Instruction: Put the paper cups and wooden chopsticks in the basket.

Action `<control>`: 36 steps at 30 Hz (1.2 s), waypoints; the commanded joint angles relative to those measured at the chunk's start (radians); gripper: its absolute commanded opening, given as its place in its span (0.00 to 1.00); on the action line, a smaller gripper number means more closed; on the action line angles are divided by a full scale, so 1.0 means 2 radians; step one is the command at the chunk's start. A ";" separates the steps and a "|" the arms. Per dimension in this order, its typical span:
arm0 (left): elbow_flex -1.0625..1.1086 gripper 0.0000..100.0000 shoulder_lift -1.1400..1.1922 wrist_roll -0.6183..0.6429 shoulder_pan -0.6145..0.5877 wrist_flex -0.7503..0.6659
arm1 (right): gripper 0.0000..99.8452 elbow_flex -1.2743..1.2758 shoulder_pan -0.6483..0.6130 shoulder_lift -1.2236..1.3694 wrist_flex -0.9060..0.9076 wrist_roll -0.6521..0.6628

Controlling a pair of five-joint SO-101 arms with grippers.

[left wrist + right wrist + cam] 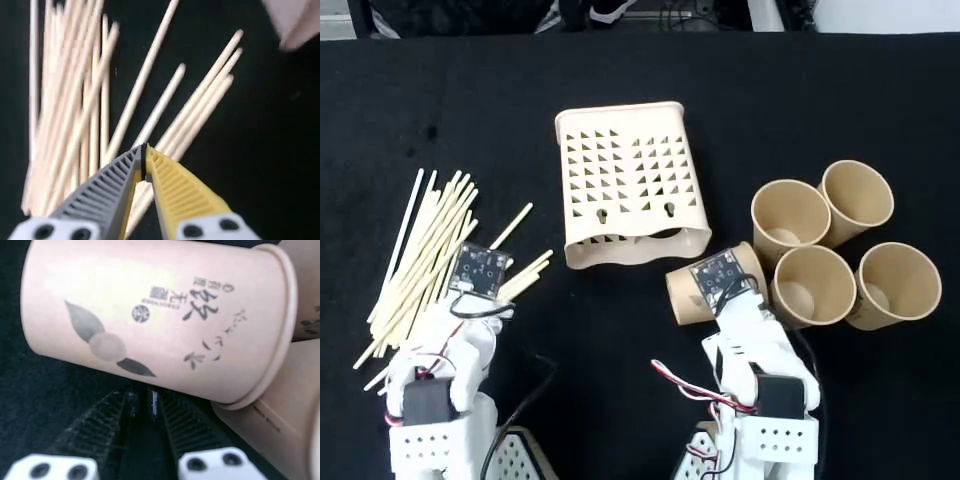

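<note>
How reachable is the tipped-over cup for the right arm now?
Probably yes. The tipped-over cup lies directly ahead of the right pincer, nothing between them. The pincer looks shut, so it must open first, and an upright cup crowds the rim end.

We count five paper cups (pixel 790 222): four open end up in a cluster on the right, plus one tipped cup (pixel 682 296) on its side just left of them. One basket (pixel 630 185), centre, far side. The wooden chopsticks (pixel 425 250) form one heap on the left, overlapping too much for an exact number; we put it well over a dozen. A few lie apart at the heap's right edge. Two arms: left arm (pixel 435 400), right arm (pixel 765 385).
</note>
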 commanded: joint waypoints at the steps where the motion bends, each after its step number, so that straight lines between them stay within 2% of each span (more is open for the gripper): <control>1: -0.082 0.03 -0.002 -0.005 0.042 -0.056 | 0.05 -0.002 -0.005 -0.036 -0.011 0.001; 3: -0.101 0.03 -0.002 0.001 0.069 -0.088 | 0.05 -0.002 -0.005 -0.036 -0.012 0.001; 6: -0.114 0.03 0.000 0.056 0.115 -0.150 | 0.05 -0.002 -0.005 -0.036 -0.012 0.001; 9: -0.102 0.14 0.023 0.118 0.146 -0.224 | 0.05 -0.003 -0.004 -0.036 -0.012 0.001; 11: -0.100 0.19 0.071 0.160 0.157 -0.241 | 0.05 -0.003 -0.004 -0.036 -0.012 0.001; 18: -0.201 0.20 0.358 0.163 0.168 -0.279 | 0.05 -0.003 -0.002 -0.036 -0.012 0.017; 22: -0.250 0.20 0.496 0.163 0.201 -0.282 | 0.05 -0.003 -0.002 -0.036 -0.012 0.018; 27: -0.237 0.20 0.553 0.160 0.241 -0.329 | 0.05 -0.003 -0.002 -0.036 -0.012 0.019; 31: -0.215 0.20 0.574 0.166 0.237 -0.400 | 0.05 -0.003 -0.002 -0.036 -0.012 0.020; 36: -0.207 0.18 0.628 0.245 0.199 -0.525 | 0.05 -0.003 -0.002 -0.036 -0.012 0.021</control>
